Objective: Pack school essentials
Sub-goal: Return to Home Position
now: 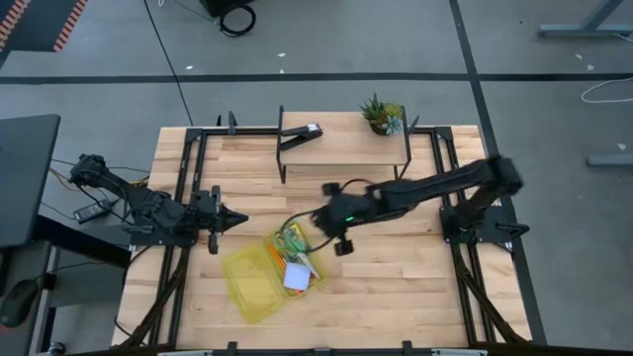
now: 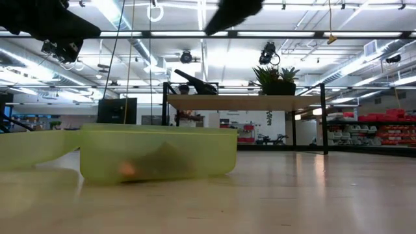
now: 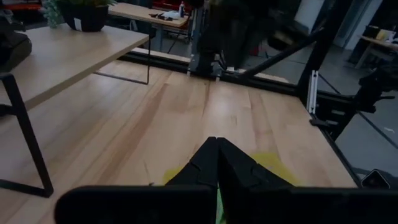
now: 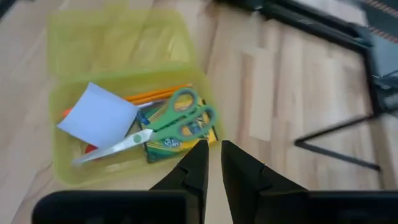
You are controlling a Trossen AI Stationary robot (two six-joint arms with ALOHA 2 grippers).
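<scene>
Open yellow-green box (image 4: 59,165), filled.
Inside: green-handled scissors (image 4: 180,121), pale notepad (image 4: 99,115), orange pencil (image 4: 155,94); right gripper (image 4: 212,152) slightly parted above it, left gripper (image 3: 214,144) closed.

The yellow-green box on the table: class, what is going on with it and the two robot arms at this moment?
The open yellow-green box sits on the table with its lid lying open beside it. Inside are green-handled scissors, a pale blue notepad and an orange pencil. The right gripper hovers by the box's edge, fingers slightly apart and holding nothing. The left gripper waits at the table's left side, shut and empty.
</scene>
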